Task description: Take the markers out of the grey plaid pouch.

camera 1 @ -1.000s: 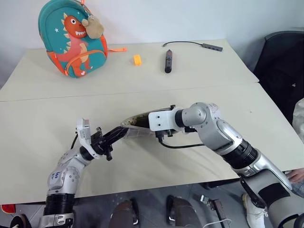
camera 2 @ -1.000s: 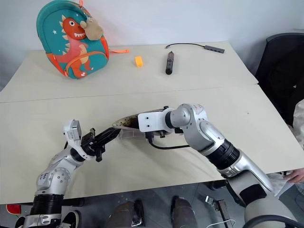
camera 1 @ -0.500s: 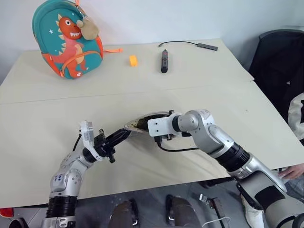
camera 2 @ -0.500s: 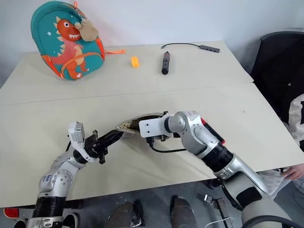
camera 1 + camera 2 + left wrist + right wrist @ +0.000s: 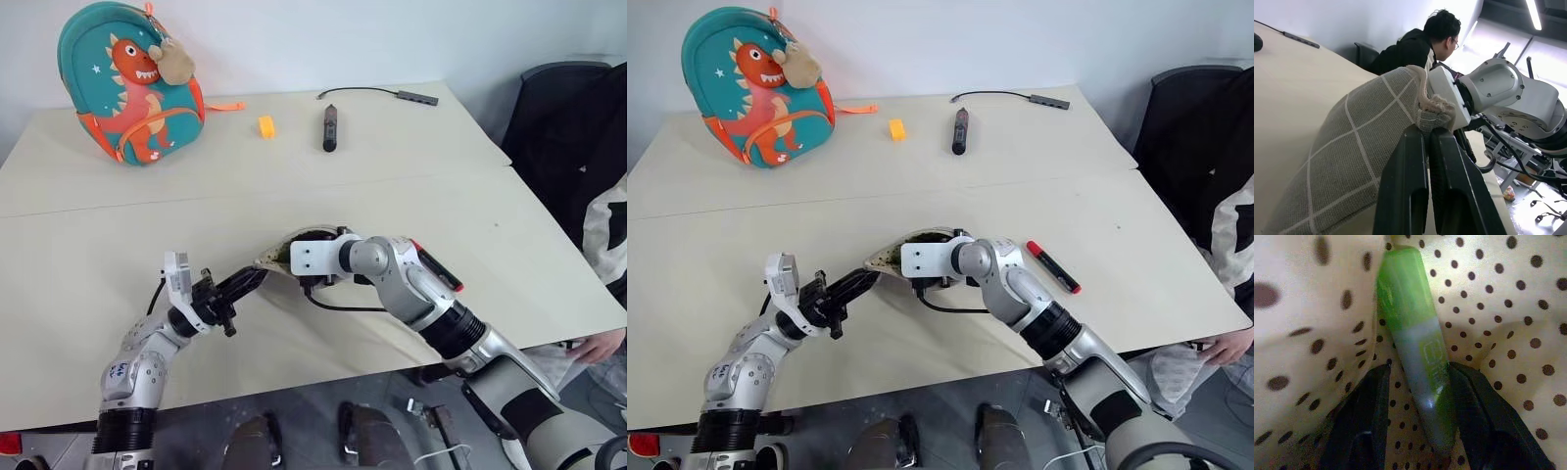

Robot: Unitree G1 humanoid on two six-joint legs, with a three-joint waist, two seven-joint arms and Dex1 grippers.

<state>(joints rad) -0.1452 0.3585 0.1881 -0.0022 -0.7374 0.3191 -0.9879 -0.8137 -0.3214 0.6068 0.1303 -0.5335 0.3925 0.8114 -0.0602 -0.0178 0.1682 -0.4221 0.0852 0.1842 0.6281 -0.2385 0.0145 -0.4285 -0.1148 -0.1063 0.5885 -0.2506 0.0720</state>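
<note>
The grey plaid pouch (image 5: 286, 251) lies in the middle of the near table with its mouth lifted open. My left gripper (image 5: 252, 278) is shut on the pouch's edge (image 5: 1432, 105) and holds it up. My right gripper (image 5: 1420, 371) reaches inside the pouch, against its dotted lining. Its fingers (image 5: 1369, 416) stand open on either side of a bright green marker (image 5: 1410, 333). One finger touches the marker and a small gap shows at the other. A red-capped marker with a dark body (image 5: 1052, 266) lies on the table just right of my right arm.
A teal dinosaur backpack (image 5: 127, 83) stands at the far left corner. An orange block (image 5: 265, 125), a black stick-shaped device (image 5: 329, 127) and a cable with an adapter (image 5: 397, 94) lie on the far table. A person's hand (image 5: 600, 345) is at the right edge.
My right gripper has pushed lower and deeper into the pouch, and its fingers are open as wide as before. The left gripper has kept its hold. The camera has shifted.
</note>
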